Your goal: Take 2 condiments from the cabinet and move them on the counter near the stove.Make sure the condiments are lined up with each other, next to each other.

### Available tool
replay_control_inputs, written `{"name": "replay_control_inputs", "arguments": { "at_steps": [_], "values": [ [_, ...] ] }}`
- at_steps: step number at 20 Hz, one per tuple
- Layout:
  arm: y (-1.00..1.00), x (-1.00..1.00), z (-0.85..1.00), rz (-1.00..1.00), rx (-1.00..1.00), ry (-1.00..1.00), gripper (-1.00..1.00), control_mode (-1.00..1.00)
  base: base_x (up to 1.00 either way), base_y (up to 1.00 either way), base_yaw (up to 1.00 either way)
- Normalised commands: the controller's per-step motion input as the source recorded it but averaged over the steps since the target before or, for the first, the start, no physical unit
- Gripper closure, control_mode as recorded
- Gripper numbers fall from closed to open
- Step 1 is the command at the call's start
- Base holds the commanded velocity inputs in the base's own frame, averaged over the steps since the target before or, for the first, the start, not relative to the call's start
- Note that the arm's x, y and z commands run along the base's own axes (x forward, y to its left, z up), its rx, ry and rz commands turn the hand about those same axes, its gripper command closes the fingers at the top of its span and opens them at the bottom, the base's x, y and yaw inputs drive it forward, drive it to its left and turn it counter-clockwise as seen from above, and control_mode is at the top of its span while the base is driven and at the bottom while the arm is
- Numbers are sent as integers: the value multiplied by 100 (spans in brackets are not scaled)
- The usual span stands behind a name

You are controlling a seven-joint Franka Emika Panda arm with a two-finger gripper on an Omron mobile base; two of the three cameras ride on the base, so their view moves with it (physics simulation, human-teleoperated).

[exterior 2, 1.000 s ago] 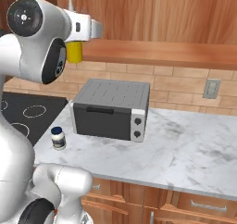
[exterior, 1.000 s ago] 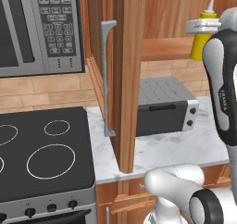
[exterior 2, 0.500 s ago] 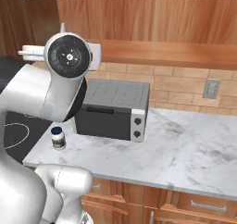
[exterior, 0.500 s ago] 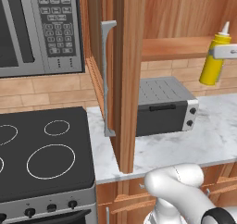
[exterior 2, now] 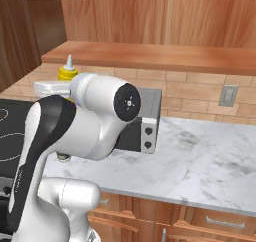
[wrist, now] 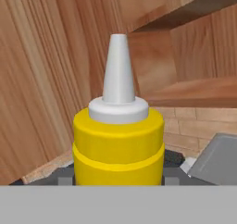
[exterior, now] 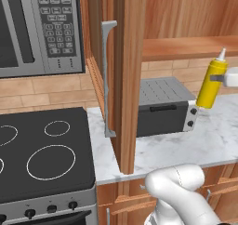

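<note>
The gripper (exterior: 219, 79) is clamped on the upright yellow bottle (exterior: 210, 83), held in the air at three o'clock in the left base view, below the cabinet (exterior: 186, 47) shelf and beside the toaster oven (exterior: 165, 107) on the counter (exterior: 204, 142).

- The open cabinet door (exterior: 124, 75) stands edge-on between the stove (exterior: 42, 154) and the toaster oven (exterior: 162, 107), and it blocks a straight way to the left.
- The counter (exterior 2: 200, 156) right of the toaster oven is free marble.
- The shelf board (exterior 2: 150, 56) hangs over the back of the counter and limits the room above.
- A narrow counter strip between stove and door is free.
</note>
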Motion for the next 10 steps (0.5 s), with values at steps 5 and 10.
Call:
{"name": "replay_control_inputs", "arguments": {
  "at_steps": [5,10],
  "values": [
    [23,0,-39,28,9,0,100,-100,0,0,0],
    [31,1,-34,26,7,-7,100,-100,0,0,0]
  ]
}}
